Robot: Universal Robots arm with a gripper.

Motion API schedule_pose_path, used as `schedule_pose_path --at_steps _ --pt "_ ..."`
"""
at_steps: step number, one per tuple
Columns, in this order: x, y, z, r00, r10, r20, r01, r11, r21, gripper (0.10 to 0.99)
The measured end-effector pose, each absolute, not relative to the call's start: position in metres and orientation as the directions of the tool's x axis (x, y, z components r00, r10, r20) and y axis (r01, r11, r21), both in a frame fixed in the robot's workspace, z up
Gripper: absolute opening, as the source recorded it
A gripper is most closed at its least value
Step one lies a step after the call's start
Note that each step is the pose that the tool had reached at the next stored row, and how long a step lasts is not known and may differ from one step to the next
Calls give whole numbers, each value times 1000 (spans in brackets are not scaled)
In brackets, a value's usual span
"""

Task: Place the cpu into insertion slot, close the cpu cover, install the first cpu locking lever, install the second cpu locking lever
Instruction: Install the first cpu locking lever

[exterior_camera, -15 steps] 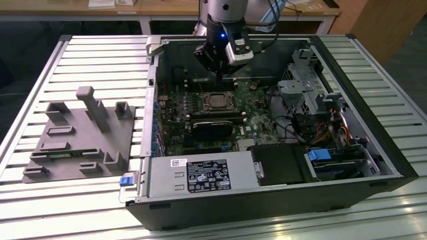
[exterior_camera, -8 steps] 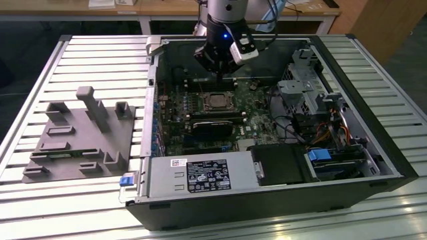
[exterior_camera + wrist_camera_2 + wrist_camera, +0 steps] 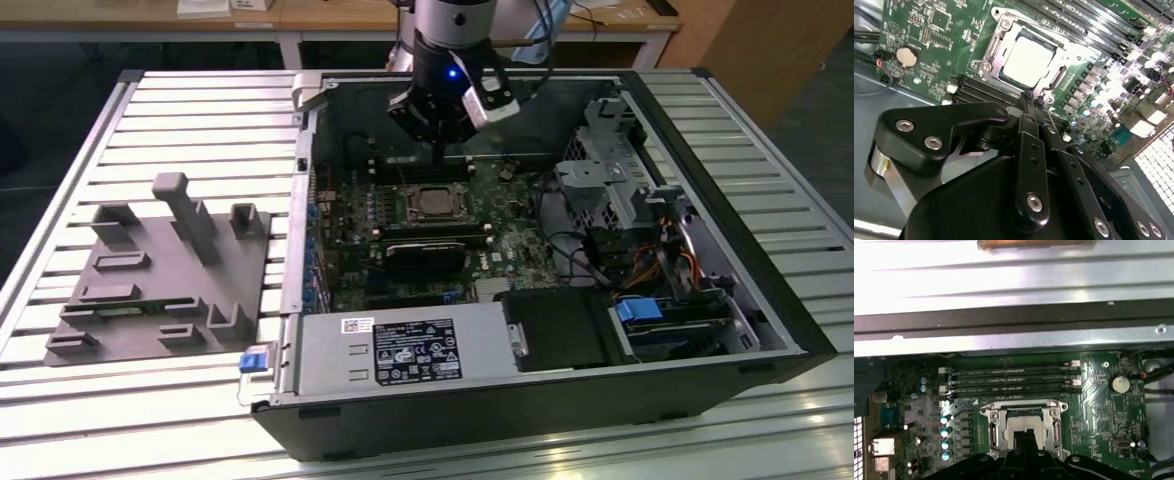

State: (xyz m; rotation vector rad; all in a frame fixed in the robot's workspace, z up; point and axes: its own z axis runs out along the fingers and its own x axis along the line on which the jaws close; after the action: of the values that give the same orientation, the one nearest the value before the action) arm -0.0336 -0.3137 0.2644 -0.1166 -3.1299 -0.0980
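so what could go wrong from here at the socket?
1. The gripper tips sit at the edge of the cpu cover, right beside the memory slots; a slip could scrape them.
2. A thin wire lever seems to stick out sideways near the capacitors; if it is unlatched, the cover may not clamp the cpu.

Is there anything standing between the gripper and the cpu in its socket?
Nothing visible does. The gripper hangs just at the socket's edge, and the cpu lies bare inside the square opening of the cpu cover.
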Motion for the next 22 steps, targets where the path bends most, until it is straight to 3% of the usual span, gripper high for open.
schedule_pose_path --at_steps 22 --pt "-68 -314 263 -998 66 1 66 996 63 118"
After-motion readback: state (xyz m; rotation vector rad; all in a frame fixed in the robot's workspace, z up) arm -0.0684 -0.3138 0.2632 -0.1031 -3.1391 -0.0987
